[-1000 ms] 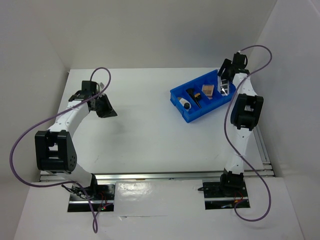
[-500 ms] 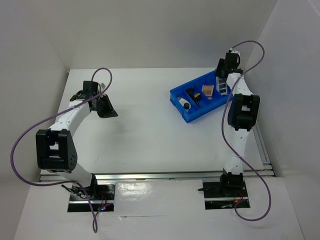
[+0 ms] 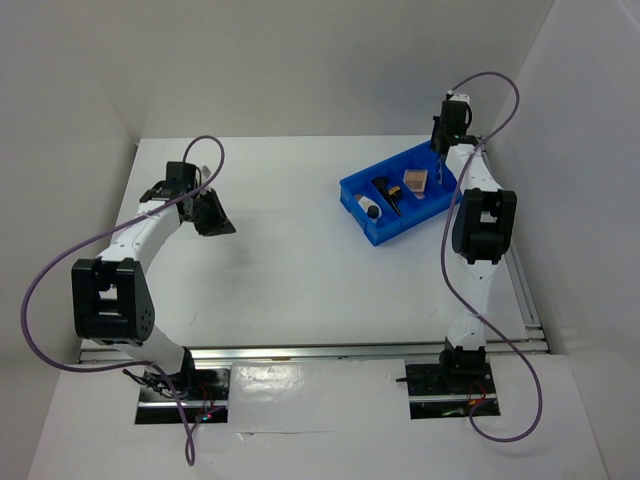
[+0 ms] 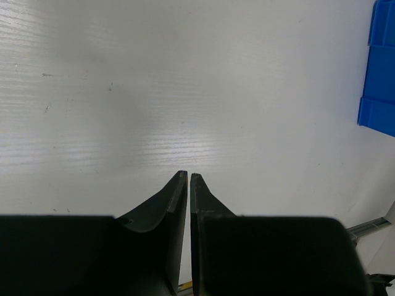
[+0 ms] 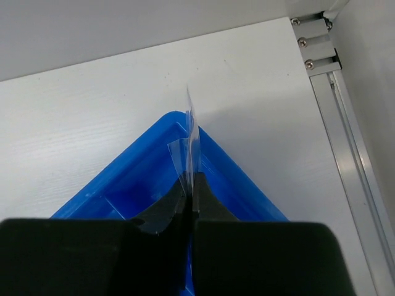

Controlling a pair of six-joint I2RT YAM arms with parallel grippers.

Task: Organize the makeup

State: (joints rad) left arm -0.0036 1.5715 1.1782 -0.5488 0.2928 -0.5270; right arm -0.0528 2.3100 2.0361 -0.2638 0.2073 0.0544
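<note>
Left end effector (image 4: pixel 187 177): fingers pressed together, over surface (image 4: pixel 185 92); blue bin (image 4: pixel 378 92) well off to its right.
Bin contents, nearer than right end effector and to its left: white tube (image 3: pixel 371 209), black brush (image 3: pixel 388 195), tan compact (image 3: pixel 415 180).
Right end effector (image 5: pixel 192 185): above bin's far corner, pinching thin clear plastic piece (image 5: pixel 193 129), seen edge-on.

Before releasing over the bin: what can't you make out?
Right wrist: bin contents hidden behind right gripper; clear sliver pinched in it can't be identified.
Top: bin's right end partly under right arm; contents too small to name.
Left wrist: bin cut off by right edge.
</note>
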